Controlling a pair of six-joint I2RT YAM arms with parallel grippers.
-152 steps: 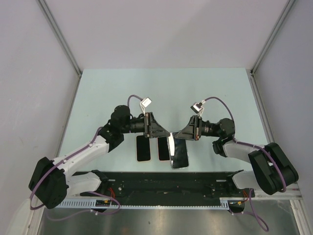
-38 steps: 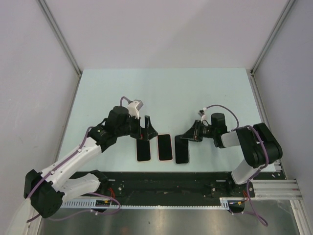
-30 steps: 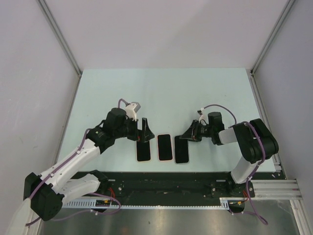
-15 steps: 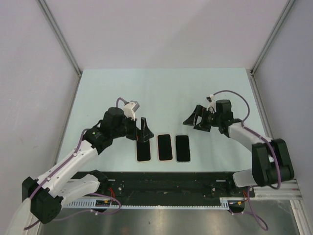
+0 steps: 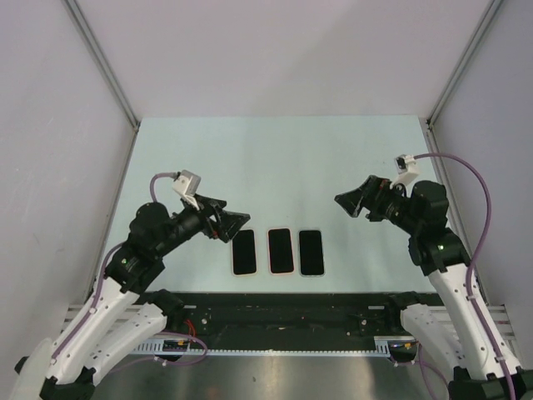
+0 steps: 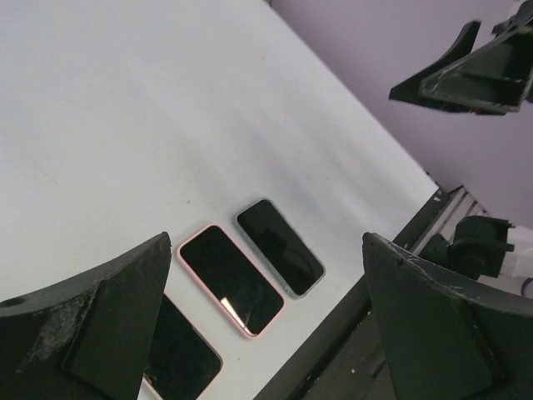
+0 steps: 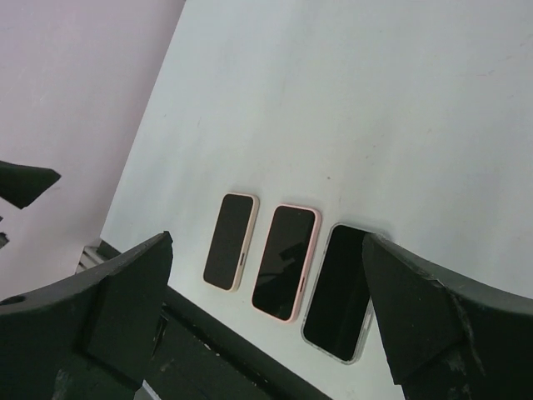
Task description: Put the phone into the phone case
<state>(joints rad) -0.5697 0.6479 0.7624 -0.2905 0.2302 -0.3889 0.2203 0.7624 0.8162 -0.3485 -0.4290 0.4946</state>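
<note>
left gripper (image 5: 233, 223): mine, up off the table (image 5: 275, 158), jaws wide, nothing in them
right gripper (image 5: 348, 204): same, raised, jaws wide, nothing held
phone (image 5: 311, 252): rightmost of three in a row, flat, screen up, by the table's near edge
case (image 7: 360, 333): pale rim showing round the phone's edges; phone looks seated in it, though I can't tell if every corner is in
mid phone (image 5: 281, 251): pink case, flat, screen up, just beside the phone, slim gap between them
left phone (image 5: 244, 252): cream case, flat, screen up, just beside the mid phone
row: all three parallel, long sides facing, none overlapping
my position: left gripper above and left of the row, right gripper well to the right of it; neither touches a phone
</note>
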